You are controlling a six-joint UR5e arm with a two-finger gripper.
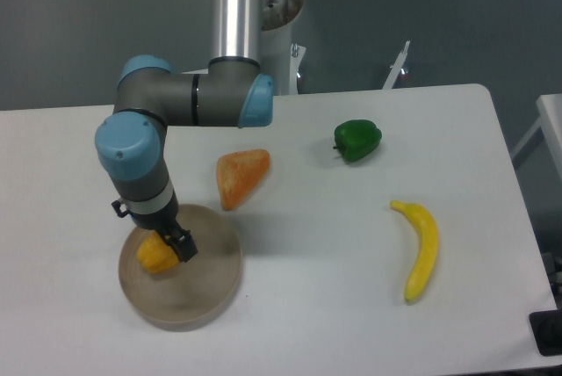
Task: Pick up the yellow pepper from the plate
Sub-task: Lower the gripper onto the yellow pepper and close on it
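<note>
The yellow pepper [151,258] lies on the left part of the round beige plate [204,281] near the table's front left. My gripper [169,249] is above the pepper and covers its upper right part. One dark finger [183,247] stands at the pepper's right side, while the other is hidden behind the wrist. The jaws look open above the pepper, which still rests on the plate.
An orange wedge [240,177] lies just beyond the plate's far right rim. A green pepper [356,140] sits further back right. A banana [421,249] lies at the right. The arm's elbow [189,99] hangs above the table behind the plate.
</note>
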